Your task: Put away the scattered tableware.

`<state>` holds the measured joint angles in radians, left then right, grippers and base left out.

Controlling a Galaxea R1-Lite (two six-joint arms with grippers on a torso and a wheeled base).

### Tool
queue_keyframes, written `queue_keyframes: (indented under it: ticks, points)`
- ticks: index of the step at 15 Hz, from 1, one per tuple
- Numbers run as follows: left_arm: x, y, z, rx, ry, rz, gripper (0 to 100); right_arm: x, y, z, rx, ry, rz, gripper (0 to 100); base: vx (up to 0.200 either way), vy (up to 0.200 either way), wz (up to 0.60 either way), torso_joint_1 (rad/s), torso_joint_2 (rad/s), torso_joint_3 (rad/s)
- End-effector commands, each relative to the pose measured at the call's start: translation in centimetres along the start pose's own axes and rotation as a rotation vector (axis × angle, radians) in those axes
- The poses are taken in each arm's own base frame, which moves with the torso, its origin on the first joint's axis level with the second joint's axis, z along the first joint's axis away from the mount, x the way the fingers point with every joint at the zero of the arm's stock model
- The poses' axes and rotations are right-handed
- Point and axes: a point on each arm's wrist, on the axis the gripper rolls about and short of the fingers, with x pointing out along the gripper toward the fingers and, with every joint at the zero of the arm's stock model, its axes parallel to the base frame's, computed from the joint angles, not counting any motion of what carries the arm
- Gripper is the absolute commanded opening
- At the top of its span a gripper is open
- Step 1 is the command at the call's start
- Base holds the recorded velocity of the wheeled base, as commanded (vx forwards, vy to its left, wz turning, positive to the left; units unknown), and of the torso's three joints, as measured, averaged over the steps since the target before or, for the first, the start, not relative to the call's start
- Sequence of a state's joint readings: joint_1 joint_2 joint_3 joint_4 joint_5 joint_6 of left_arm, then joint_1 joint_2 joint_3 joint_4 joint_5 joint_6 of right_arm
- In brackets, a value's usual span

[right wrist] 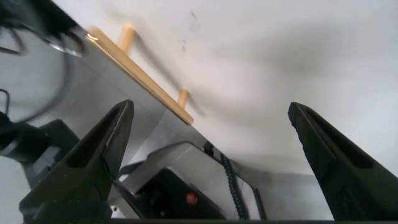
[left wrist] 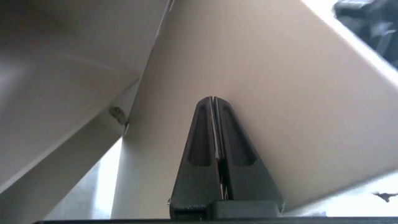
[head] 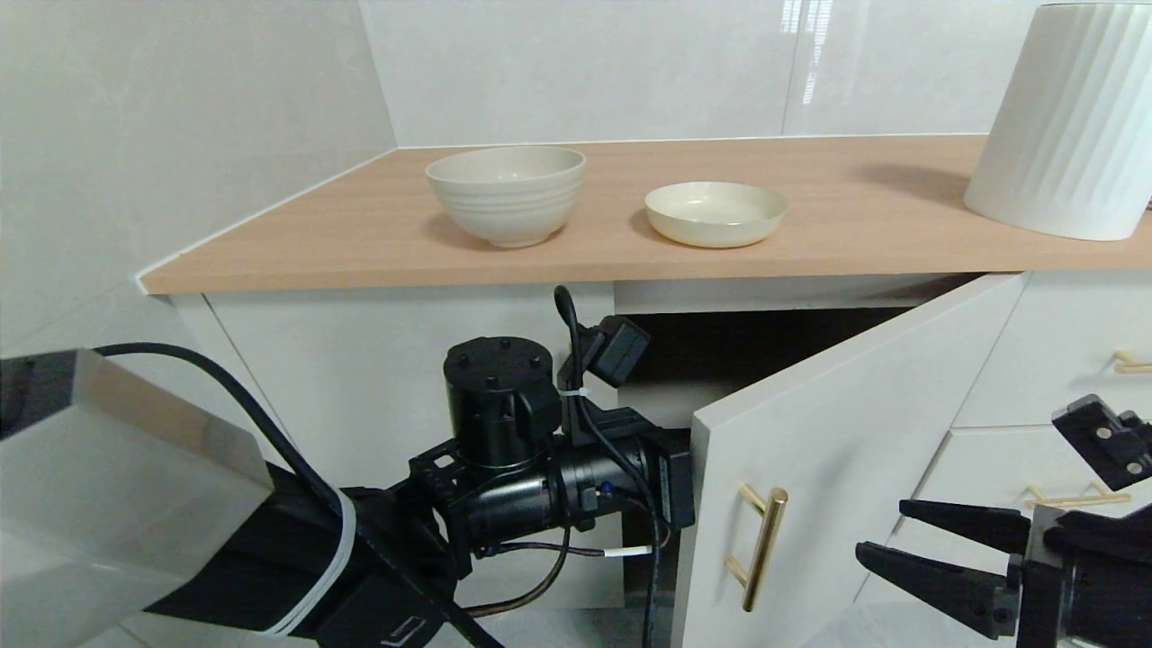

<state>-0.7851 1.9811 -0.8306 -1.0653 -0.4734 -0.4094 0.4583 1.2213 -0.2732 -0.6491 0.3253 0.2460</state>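
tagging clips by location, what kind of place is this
Probably a kitchen: a wood-look countertop against glossy white wall tiles, white cabinet doors with brass bar handles below it, and a cream ribbed ceramic bowl and a pale yellow shallow dish on top.

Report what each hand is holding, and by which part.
Nothing is held. The left hand is shut empty by the open cabinet door; the right hand is open, in front of the door's gold handle, apart from it.
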Motion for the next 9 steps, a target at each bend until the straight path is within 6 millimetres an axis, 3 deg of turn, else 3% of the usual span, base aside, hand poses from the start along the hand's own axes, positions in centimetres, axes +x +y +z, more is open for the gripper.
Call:
queue_keyframes:
  ticks: [1,5,9]
  points:
    - [0.6,0.1,-0.7,-0.007,0.022,-0.003,0,-1.6,0.9,1.0,-0.025,-0.066,0.023,100,0.000,0.000,0.00,0.000,0.00,0.000]
    - [1.3,0.3,-0.4,-0.014,0.036,0.003,0,-2.6,1.4,1.4,-0.036,-0.092,0.032,100,-0.200,0.000,0.00,0.008,0.00,0.001]
    - [2.7,0.7,-0.7,-0.015,0.040,-0.005,0,-3.2,1.7,1.6,-0.048,-0.119,0.042,100,0.000,0.000,0.00,0.000,0.00,0.000]
